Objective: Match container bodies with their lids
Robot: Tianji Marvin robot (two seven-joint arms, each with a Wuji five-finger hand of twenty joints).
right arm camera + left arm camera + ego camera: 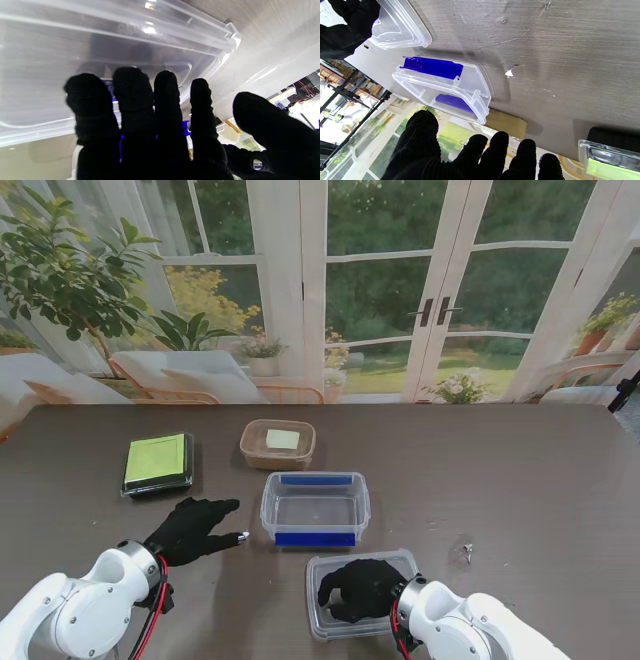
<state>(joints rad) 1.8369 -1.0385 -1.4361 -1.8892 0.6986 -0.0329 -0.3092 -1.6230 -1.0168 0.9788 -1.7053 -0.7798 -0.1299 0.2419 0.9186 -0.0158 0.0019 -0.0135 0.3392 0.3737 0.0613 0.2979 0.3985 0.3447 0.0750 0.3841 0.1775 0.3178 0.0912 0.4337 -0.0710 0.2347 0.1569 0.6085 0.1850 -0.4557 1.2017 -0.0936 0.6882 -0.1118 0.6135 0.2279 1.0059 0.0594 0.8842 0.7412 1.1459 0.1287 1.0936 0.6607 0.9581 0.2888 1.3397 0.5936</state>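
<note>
Right hand (362, 588) over the clear rectangular plastic lid (325, 615) at the near counter (540, 480) edge, fingers (135, 100) partly curled and grasping nothing — left hand (190, 530) likewise released, just beside the clear blue-latched plastic container body (315, 508) mid-counter.

lid (330, 618) nearer me, container (315, 509) behind

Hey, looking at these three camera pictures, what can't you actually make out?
- Stand view: whether the right hand grips or only rests on the clear lid; the glove covers the contact.
- Stand view: the small speck on the table, too small to identify.
- Right wrist view: clear container mostly hidden behind fingers.
</note>
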